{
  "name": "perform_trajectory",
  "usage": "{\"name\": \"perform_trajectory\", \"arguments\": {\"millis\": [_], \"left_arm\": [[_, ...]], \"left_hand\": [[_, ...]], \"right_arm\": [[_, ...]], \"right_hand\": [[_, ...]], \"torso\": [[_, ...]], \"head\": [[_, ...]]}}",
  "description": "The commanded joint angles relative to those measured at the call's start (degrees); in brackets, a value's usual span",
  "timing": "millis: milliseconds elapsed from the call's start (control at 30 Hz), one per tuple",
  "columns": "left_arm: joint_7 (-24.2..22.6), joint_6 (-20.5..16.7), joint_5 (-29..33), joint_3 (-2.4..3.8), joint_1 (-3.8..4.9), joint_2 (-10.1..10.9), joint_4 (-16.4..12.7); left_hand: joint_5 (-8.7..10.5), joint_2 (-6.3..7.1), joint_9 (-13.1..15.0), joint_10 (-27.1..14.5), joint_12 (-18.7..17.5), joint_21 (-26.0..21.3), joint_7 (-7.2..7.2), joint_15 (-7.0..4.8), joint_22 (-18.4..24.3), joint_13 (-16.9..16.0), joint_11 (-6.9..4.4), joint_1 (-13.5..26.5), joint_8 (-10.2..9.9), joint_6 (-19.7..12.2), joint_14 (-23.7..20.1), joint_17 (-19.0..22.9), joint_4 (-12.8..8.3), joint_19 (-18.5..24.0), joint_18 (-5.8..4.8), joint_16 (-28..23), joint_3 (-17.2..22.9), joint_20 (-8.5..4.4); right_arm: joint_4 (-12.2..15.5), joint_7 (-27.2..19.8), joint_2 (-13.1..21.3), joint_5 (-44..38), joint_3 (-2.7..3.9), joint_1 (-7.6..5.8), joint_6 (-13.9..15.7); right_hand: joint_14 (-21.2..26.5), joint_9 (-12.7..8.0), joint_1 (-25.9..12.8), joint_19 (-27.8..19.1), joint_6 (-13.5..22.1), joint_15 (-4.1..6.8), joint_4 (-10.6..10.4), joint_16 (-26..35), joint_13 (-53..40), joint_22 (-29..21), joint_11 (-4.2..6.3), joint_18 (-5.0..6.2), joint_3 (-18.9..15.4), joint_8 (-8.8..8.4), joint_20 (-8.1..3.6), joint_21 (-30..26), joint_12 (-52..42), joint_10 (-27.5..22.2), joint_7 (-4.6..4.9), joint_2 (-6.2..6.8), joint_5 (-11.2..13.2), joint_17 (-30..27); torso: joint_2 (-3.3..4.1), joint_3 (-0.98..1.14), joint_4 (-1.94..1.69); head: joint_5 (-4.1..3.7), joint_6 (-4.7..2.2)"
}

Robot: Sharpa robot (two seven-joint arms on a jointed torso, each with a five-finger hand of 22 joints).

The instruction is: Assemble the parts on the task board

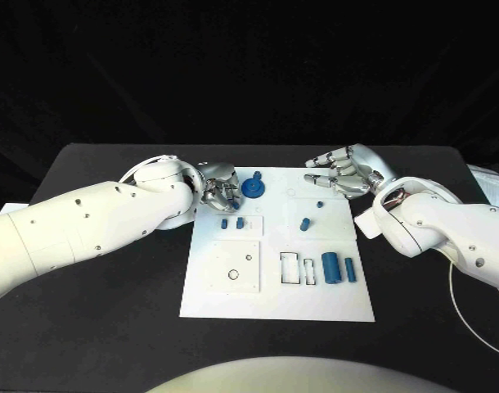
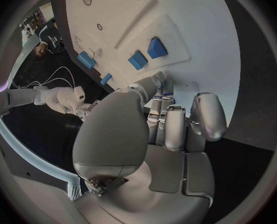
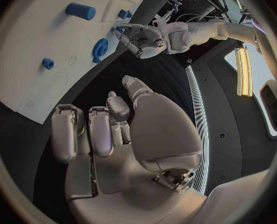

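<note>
In the head view we see the board in the middle of the frame with most of its parts seated or lying loose: a gear at its upper left, two small pegs just below that, another peg near the centre, and two cylinders at the right beside empty rectangular slots. Our left hand sits just beside the gear, fingers closed on a small blue peg. Our right hand hovers at the board's upper right edge, fingers bent but apart, holding nothing. In the left wrist view, our left hand fills the centre, fingers drawn close together, with blue pegs on the board at the upper middle. In the right wrist view, our right hand is empty at lower centre, while the gear and a cylinder show at upper left. We judge the assembly partly done: the slots and round holes at the lower left remain unfilled.
</note>
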State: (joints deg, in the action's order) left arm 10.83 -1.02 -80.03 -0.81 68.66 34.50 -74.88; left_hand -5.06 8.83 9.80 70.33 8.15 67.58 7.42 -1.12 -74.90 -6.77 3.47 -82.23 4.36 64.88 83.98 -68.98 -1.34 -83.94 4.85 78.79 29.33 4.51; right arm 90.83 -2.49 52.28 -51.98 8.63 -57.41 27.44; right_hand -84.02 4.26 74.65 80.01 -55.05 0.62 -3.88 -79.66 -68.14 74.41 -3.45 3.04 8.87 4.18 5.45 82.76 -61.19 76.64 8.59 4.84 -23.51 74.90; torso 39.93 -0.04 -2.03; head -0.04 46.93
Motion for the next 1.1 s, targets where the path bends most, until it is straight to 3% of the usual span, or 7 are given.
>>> {"name": "perform_trajectory", "arguments": {"millis": [33,233,367,700,867,1033,1100], "left_arm": [[0.3,1.5,-0.3,-0.09,-0.14,-0.1,0.1],[0.3,1.6,-0.3,-0.10,-0.15,-0.2,0.1],[0.4,1.7,0.1,-0.10,-0.15,-0.1,0.1],[0.8,1.3,0.8,-0.10,-0.15,0.5,0.0],[1.3,1.2,1.0,-0.10,-0.14,1.3,-0.4],[1.1,-0.1,1.9,-0.08,-0.06,2.9,-1.3],[0.2,-1.4,3.5,-0.04,0.10,3.9,-1.8]], "left_hand": [[0.21,-0.18,0.1,0.3,-0.2,-0.3,0.06,-0.02,-4.9,-0.1,0.07,0.6,-0.3,0.2,1.8,0.1,0.0,-1.3,-0.59,0.0,0.2,-0.07],[0.32,-0.02,-0.2,-0.1,-0.7,-0.4,0.22,0.06,-4.9,0.0,0.20,0.9,-0.6,-0.2,1.7,0.2,-0.1,-1.2,-0.58,-0.1,0.3,-0.01],[0.27,0.66,-1.5,-0.6,-1.5,-0.4,0.92,0.50,-5.0,0.0,0.69,1.7,-1.0,-4.5,1.6,0.6,-0.2,-1.1,-0.60,-0.1,0.4,0.28],[-0.02,1.84,-3.9,-2.4,-2.8,-1.5,1.88,1.18,-4.8,0.3,1.63,2.8,-1.0,-11.0,1.2,1.6,-0.2,-0.7,-0.41,-0.3,0.3,0.94],[-0.07,2.03,-4.3,-3.2,-3.2,-1.8,2.10,1.39,-4.7,0.5,1.89,3.0,-0.9,-11.9,1.1,1.9,-0.2,-0.7,-0.36,-0.4,0.1,1.14],[-0.20,1.93,-4.4,-3.5,-3.4,-2.1,2.04,1.40,-4.6,0.6,1.83,2.7,-0.7,-12.0,1.1,2.1,-0.3,-0.6,-0.31,-0.5,0.2,1.19],[-0.28,1.73,-4.4,-3.6,-3.3,-2.5,1.93,1.36,-4.4,0.6,1.78,2.4,-0.4,-11.5,1.0,2.3,-0.4,-0.5,-0.22,-0.6,0.5,1.21]], "right_arm": [[0.1,-0.5,-0.1,-0.2,0.00,0.06,-0.8],[0.0,-0.5,-0.1,-0.2,0.00,0.06,-0.7],[0.0,-0.6,-0.1,-0.2,0.00,0.06,-0.7],[-0.2,-0.5,-0.1,-0.2,0.00,0.06,-0.6],[-0.6,-0.6,0.1,-0.2,0.00,0.06,0.3],[-1.7,-0.7,0.3,-1.4,0.00,0.06,0.7],[-2.2,-0.6,0.4,-2.8,0.01,0.05,0.4]], "right_hand": [[-2.9,-0.1,0.1,-0.2,-0.3,0.33,-0.4,0.2,-0.1,0.0,0.13,0.56,0.1,-0.14,-0.12,-0.3,-0.1,-0.2,0.01,-0.37,-0.4,0.3],[-2.9,-0.1,0.1,-0.2,-0.3,0.33,-0.4,0.2,-0.1,0.0,0.13,0.56,0.1,-0.14,-0.12,-0.3,-0.1,-0.2,0.01,-0.37,-0.4,0.3],[-2.9,-0.1,0.1,-0.2,-0.3,0.33,-0.4,0.2,-0.1,0.0,0.13,0.56,0.1,-0.14,-0.12,-0.3,-0.1,-0.2,0.01,-0.37,-0.4,0.3],[-2.9,-0.1,0.0,-0.3,-0.3,0.33,-0.5,0.3,0.1,-0.1,0.13,0.58,0.1,-0.14,-0.12,-0.4,0.0,-0.3,0.01,-0.42,-0.4,0.3],[-2.8,0.0,0.3,-0.7,-0.5,0.35,-0.3,0.7,0.8,-0.8,0.16,0.73,0.2,-0.06,-0.13,-0.7,1.0,-0.9,-0.03,-0.31,-0.5,-0.3],[-1.6,0.0,1.3,-1.9,-0.9,0.46,0.0,4.1,17.3,-2.7,0.25,1.15,2.0,0.10,-0.26,-1.8,22.9,-12.6,-0.03,-0.34,-0.7,-4.2],[-1.0,0.1,1.8,-2.3,-1.5,0.41,0.0,6.4,21.7,-3.4,0.25,1.29,3.5,0.26,-0.33,-2.3,27.9,-13.7,-0.17,-0.05,-0.6,-6.8]], "torso": [[0.00,0.02,-0.05],[-0.01,0.01,-0.03],[-0.03,0.03,0.00],[-0.07,0.01,0.00],[-0.08,0.00,-0.08],[-0.12,-0.06,-0.13],[-0.17,-0.04,-0.09]], "head": [[-0.04,0.00],[-0.01,0.03],[-0.02,0.08],[-0.09,-0.10],[0.03,-0.04],[-0.05,-0.07],[-0.04,-0.27]]}}
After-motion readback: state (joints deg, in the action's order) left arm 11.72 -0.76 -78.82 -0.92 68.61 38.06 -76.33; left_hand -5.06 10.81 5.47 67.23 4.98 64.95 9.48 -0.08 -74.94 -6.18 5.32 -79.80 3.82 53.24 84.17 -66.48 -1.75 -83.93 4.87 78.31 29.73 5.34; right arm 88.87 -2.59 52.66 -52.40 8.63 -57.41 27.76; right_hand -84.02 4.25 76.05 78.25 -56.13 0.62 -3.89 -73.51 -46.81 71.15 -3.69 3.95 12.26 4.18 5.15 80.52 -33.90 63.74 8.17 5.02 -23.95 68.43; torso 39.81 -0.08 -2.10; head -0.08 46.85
